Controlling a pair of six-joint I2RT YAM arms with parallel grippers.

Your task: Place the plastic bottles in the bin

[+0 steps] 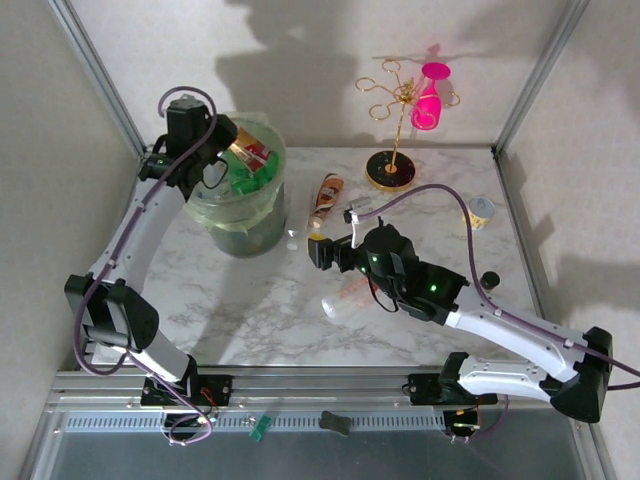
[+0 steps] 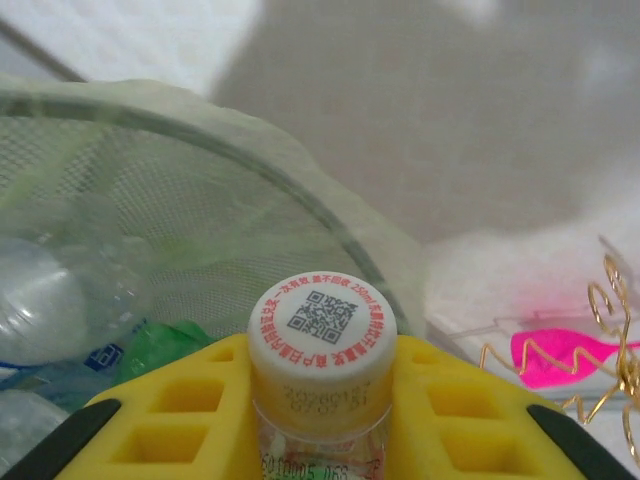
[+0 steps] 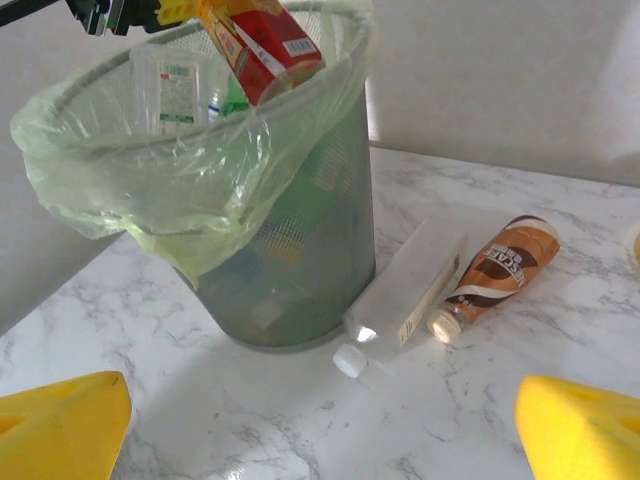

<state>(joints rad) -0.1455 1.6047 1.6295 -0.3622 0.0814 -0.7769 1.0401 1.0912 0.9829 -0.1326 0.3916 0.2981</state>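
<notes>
Plastic, thin-walled and probably near empty, the red-labelled bottle (image 3: 265,45) should be light and easy to dent; the left tool (image 2: 320,410) is clenched on it just below its white cap (image 2: 322,325), tilted over the mouth of the bin (image 3: 300,240); the right tool (image 3: 320,425) hangs released above the surface (image 3: 520,400), near a clear bottle (image 3: 405,290) and a brown bottle (image 3: 500,270) lying beside the bin; both look smooth and apt to roll, so a hold across the mid-body seems wisest.

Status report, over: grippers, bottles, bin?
Left gripper shut on red-labelled white-capped plastic bottle, over pale green lined bin. Right gripper open, empty. Clear bottle, brown bottle lying beside bin. Nothing blocking.
</notes>
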